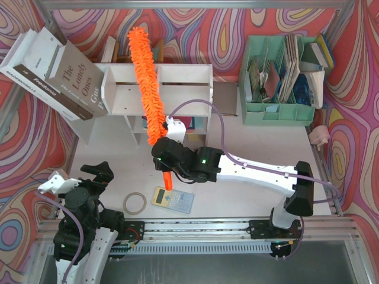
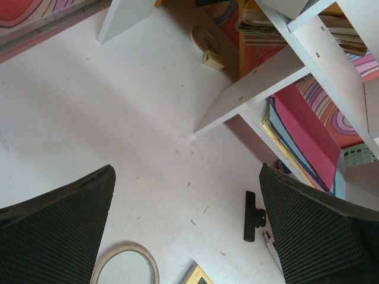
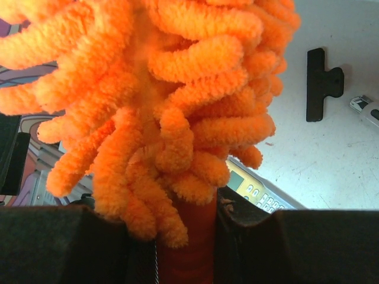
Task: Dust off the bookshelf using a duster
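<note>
Clamping the duster (image 1: 147, 77) handle, the right gripper (image 3: 188, 236) holds fluff seemingly against the bookshelf (image 1: 183, 72).

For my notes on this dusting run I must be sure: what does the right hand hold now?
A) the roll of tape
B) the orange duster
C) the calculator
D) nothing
B: the right hand is shut on the thin handle of the duster, whose fluffy head reaches over the bookshelf in the top view; the roll of tape and the calculator lie apart from it.
</note>
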`<state>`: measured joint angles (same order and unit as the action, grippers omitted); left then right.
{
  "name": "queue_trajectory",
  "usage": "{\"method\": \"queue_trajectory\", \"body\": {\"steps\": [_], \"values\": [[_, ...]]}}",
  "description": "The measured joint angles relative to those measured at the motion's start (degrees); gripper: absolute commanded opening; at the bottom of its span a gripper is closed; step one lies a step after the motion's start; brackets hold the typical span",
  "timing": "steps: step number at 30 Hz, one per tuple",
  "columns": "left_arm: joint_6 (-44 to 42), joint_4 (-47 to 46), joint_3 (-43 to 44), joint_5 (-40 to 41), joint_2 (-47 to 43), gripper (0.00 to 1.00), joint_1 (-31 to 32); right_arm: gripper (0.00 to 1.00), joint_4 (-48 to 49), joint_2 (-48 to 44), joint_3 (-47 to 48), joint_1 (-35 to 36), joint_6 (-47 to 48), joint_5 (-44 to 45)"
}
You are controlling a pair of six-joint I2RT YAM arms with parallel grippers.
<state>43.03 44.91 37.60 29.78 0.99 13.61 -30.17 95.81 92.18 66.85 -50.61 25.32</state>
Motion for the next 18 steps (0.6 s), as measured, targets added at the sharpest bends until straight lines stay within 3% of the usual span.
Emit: {"method": "queue_trajectory", "body": {"steps": [18], "values": [[0.0,0.0,0.0,0.0,0.0,0.99,0.0,0.00,2.0,9.0,8.8,0.3,4.0,-8.2]]}}
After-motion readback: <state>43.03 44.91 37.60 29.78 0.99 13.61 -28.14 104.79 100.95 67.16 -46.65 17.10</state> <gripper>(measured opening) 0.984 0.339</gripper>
